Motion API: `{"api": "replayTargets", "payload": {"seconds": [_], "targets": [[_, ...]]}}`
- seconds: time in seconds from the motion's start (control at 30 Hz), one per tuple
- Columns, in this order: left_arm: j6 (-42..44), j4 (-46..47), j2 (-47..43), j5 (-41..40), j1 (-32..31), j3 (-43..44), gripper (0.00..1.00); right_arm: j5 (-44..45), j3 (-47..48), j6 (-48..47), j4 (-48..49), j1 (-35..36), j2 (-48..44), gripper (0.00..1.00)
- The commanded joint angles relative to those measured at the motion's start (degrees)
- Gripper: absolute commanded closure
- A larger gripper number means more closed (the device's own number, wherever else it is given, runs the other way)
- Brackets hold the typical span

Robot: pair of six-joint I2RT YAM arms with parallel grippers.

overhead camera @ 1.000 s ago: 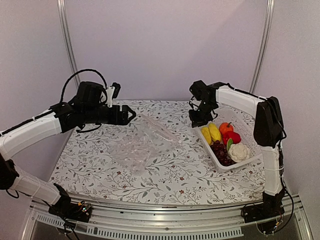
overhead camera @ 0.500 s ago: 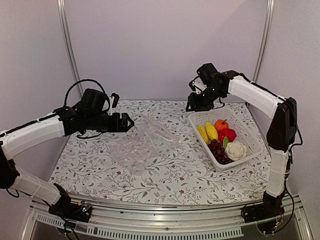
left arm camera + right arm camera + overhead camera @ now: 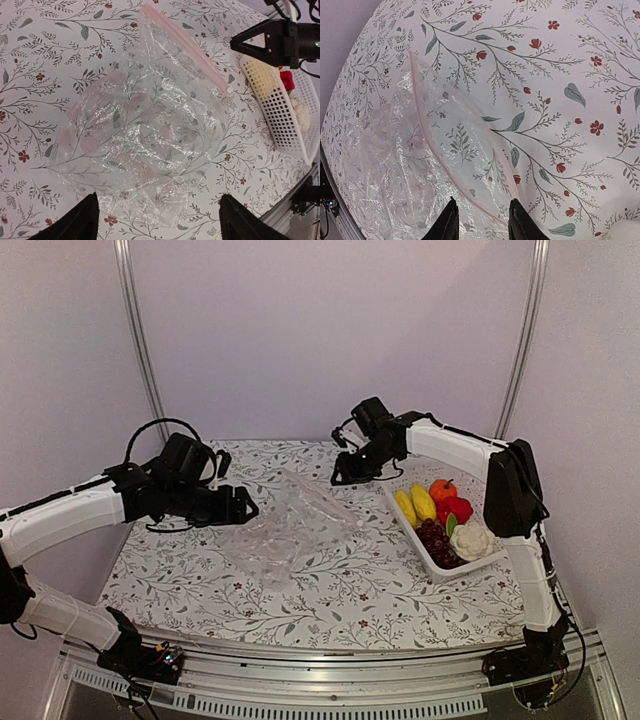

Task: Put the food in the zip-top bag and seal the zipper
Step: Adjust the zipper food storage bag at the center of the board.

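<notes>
**Over the middle of the tabletop (image 3: 380,590), two empty grippers are held above an unfilled zip-top bag (image 3: 285,535)**

Top view: the clear, crinkled bag is seen lying flat around the middle of the flower-printed tabletop. Its zipper (image 3: 322,497) runs along the side turned toward the far right corner. The left gripper (image 3: 245,508) is held over the bag's left edge, and the right gripper (image 3: 338,478) by the zipper's right end. By the right edge a white perforated basket (image 3: 440,573) is set. All the food is seen inside it: yellow pieces (image 3: 422,505), orange pumpkin (image 3: 442,490), red pepper (image 3: 462,510), grape bunch (image 3: 438,540) and cauliflower (image 3: 474,542).

Left wrist view: the left fingers (image 3: 75,225) are spread wide, with nothing between them, and the whole bag is framed below. The pink-tinted zipper (image 3: 185,47) is seen on the bag's far side, with the right gripper (image 3: 240,42) just past its end.

Right wrist view: the right fingers (image 3: 447,222) are parted by a narrow gap and nothing is pinched. The zipper (image 3: 422,120) is seen passing beneath them. Whether the mouth is sealed cannot be told.

The step in hand is judged to be taking hold of the bag's mouth, before any food is moved. One lip beside the zipper should be pinched next and the other held, so that the mouth can be opened. No object is seen in the way. The thin layers, lying flat on the tabletop, may prove hard to separate.
</notes>
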Motion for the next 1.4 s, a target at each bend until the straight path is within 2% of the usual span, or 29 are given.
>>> {"api": "replayTargets", "payload": {"seconds": [0.0, 0.1, 0.3, 0.63, 0.8, 1.03, 1.37], "targets": [[-1.2, -3.1, -1.5, -0.1, -0.5, 0.1, 0.18, -7.1, 1.2, -1.3, 3.9, 2.4, 2.9, 0.63], [-2.3, -4.6, -1.1, -0.3, -0.5, -0.4, 0.17, -8.1, 1.2, -1.7, 4.9, 3.6, 3.9, 0.57], [-3.8, -6.1, 1.7, 1.1, -0.2, -2.9, 0.17, -7.2, 2.1, -1.8, 6.2, 4.2, 6.7, 0.53], [-4.0, -4.5, 8.2, 4.2, 1.4, -4.9, 0.25, -7.1, 4.3, -2.0, 6.3, 4.3, 10.0, 0.56], [-4.2, -2.0, 10.6, 7.2, 2.1, -5.8, 0.28, -5.0, 3.4, -2.5, 6.1, 4.2, 4.9, 0.57], [-5.7, 0.2, 12.4, 9.8, 2.9, -6.1, 0.24, -1.3, 3.9, -4.8, 6.3, 3.9, 4.0, 0.55], [-6.6, 3.1, 16.9, 12.0, 4.1, -5.8, 0.28, -0.2, 4.6, -6.2, 7.1, 3.4, 8.7, 0.51]]}}
